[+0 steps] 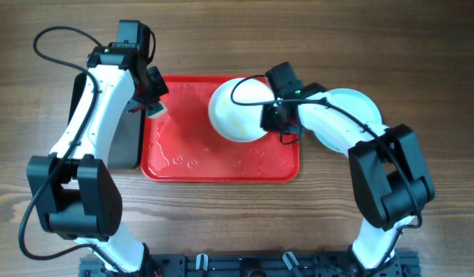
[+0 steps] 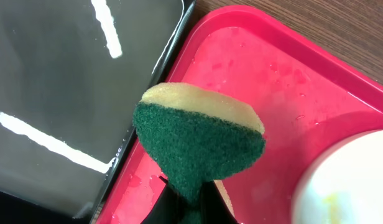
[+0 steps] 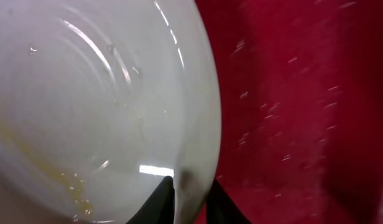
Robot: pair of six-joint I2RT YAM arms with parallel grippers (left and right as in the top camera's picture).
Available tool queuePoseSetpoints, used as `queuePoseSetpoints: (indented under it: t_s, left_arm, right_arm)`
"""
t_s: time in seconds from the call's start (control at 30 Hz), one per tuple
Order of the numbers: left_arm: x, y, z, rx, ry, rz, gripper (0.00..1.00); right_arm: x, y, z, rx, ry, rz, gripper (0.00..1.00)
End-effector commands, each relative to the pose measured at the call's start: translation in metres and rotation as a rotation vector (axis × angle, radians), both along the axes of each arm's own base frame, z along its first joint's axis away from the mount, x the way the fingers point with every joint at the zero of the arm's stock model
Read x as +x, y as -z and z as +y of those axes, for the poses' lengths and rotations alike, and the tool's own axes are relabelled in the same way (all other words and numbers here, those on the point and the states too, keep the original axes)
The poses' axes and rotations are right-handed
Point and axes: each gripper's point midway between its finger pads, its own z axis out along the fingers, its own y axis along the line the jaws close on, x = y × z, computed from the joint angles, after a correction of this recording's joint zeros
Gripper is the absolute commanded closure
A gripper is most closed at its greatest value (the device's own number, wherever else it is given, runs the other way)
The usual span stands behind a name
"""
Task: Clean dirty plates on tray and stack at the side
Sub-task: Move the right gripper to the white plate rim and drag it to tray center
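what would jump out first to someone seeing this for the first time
The big red tray, centre of the overhead view and wet with droplets, draws the eye first. Over its right half the right pincer grips a white plate by the rim, yellowish smears on it. At the tray's far left corner the left pincer holds a green and yellow sponge.

Wood table (image 1: pixel 237 219) w/ red tray (image 1: pixel 192 115), black tray (image 1: pixel 128 146) & blue plate (image 1: pixel 365 106) on it.

A green-and-yellow sponge (image 2: pixel 201 143), pinched in the left gripper (image 2: pixel 186 202), hangs over the wet red tray (image 2: pixel 291 74); a white plate (image 2: pixel 350 180), seemingly yellow-smeared, sits nearby.
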Motion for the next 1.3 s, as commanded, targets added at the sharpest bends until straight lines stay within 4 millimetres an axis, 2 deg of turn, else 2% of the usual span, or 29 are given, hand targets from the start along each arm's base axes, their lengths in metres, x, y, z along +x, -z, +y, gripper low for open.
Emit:
queuePoseSetpoints:
  t_s: [0.0, 0.1, 0.17, 0.23, 0.3, 0.43, 0.47, 0.53, 0.63, 0.7, 0.73, 0.83, 1.1, 1.27]
  left_arm:
    - [-0.001, 0.005, 0.001, -0.002, 0.008, 0.013, 0.96]
    - [-0.002, 0.005, 0.001, -0.002, 0.008, 0.016, 0.96]
    - [-0.003, 0.005, 0.001, -0.001, 0.008, 0.021, 0.96]
    - [-0.005, 0.005, 0.002, 0.000, 0.008, 0.026, 0.96]
    - [-0.005, 0.005, 0.002, 0.000, 0.008, 0.027, 0.96]
    - [-0.005, 0.005, 0.002, -0.001, 0.008, 0.027, 0.96]
    - [-0.005, 0.005, 0.001, -0.001, 0.008, 0.026, 0.96]
    - [-0.004, 0.005, 0.001, -0.001, 0.008, 0.026, 0.96]
    - [-0.004, 0.005, 0.001, -0.001, 0.008, 0.026, 0.96]
    - [-0.004, 0.005, 0.001, -0.001, 0.008, 0.026, 0.96]
    - [-0.004, 0.005, 0.001, -0.001, 0.008, 0.026, 0.96]
    - [-0.004, 0.005, 0.001, -0.001, 0.008, 0.022, 0.96]
    - [-0.003, 0.005, 0.001, -0.002, 0.008, 0.018, 0.96]
    - [-0.002, 0.005, 0.000, -0.009, 0.009, 0.015, 0.96]
  right_arm:
    - [-0.026, -0.001, 0.049, 0.079, -0.146, 0.039, 0.83]
    - [-0.047, -0.002, 0.075, 0.081, -0.250, 0.039, 0.82]
    - [-0.051, -0.007, 0.084, 0.084, -0.278, 0.030, 0.82]
    - [-0.041, -0.021, 0.088, 0.090, -0.297, 0.000, 0.80]
    - [-0.023, -0.039, 0.089, 0.101, -0.321, -0.051, 0.73]
    - [0.018, -0.067, 0.089, 0.114, -0.464, -0.223, 0.44]
    - [0.024, -0.069, 0.090, 0.118, -0.514, -0.263, 0.41]
    - [0.031, -0.068, 0.092, 0.119, -0.605, -0.311, 0.40]
    - [0.026, -0.047, 0.096, 0.116, -0.706, -0.296, 0.40]
    - [0.019, -0.035, 0.101, 0.132, -0.741, -0.264, 0.42]
    - [0.017, -0.030, 0.103, 0.140, -0.739, -0.247, 0.53]
    - [0.014, -0.019, 0.103, 0.150, -0.681, -0.203, 0.73]
    - [0.014, 0.012, 0.098, 0.130, -0.574, -0.122, 0.84]
    - [0.019, 0.015, 0.095, 0.106, -0.533, -0.129, 0.87]
